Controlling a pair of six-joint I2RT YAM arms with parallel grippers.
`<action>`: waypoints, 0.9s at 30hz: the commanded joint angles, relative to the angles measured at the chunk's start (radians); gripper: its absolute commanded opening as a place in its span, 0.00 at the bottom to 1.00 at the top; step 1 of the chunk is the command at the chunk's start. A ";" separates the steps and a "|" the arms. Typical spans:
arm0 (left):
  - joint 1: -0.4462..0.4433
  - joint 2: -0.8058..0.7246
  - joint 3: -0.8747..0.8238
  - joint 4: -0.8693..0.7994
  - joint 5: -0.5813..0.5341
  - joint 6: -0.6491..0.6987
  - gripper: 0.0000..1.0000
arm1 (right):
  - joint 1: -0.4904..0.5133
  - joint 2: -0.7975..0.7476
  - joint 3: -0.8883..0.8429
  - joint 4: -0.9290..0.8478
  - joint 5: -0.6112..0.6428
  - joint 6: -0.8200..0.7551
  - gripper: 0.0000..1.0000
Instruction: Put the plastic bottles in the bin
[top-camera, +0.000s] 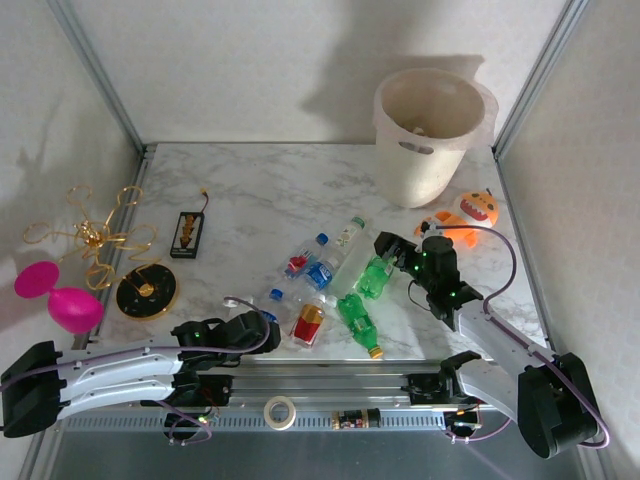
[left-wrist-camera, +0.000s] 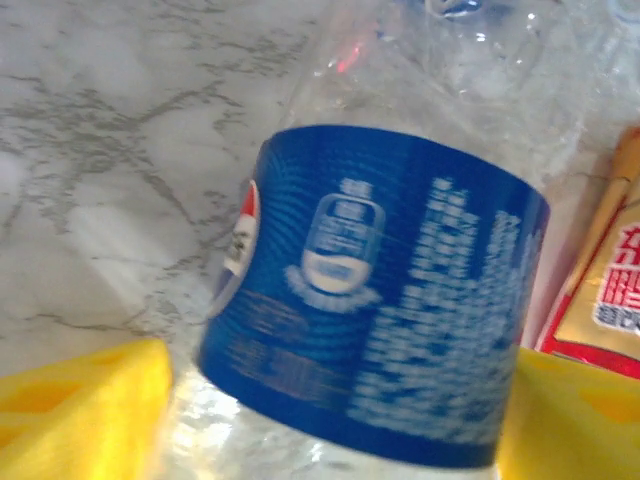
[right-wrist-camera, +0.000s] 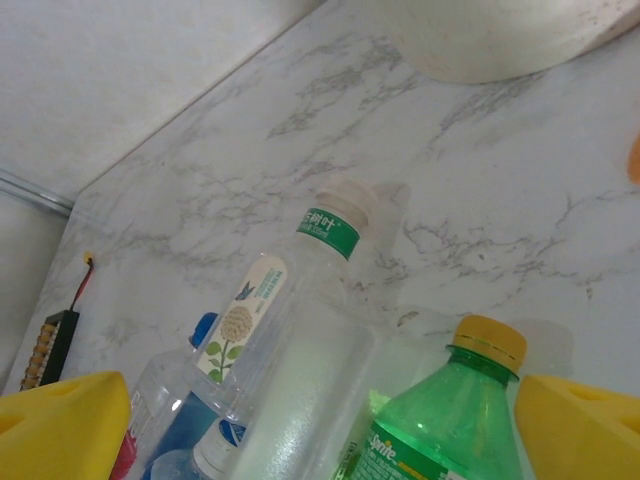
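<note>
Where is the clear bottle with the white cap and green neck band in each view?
Top external: the white-capped bottle lies mid-table, cap toward the bin.
Right wrist: frame centre, lying beyond the green bottle, with the bin at the top edge.
Left wrist: close-up of a blue-label bottle on the marble table.
Shared landmark: that marble table.
</note>
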 joint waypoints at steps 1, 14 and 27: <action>-0.007 -0.007 -0.012 -0.031 -0.068 -0.050 0.65 | 0.011 0.014 0.001 0.049 0.027 -0.009 0.99; 0.064 -0.155 0.038 -0.006 -0.255 -0.035 0.40 | 0.014 0.023 0.065 0.066 -0.041 -0.041 0.99; 0.253 0.109 0.190 0.761 -0.226 0.389 0.28 | 0.019 0.144 0.203 0.222 -0.285 -0.033 0.99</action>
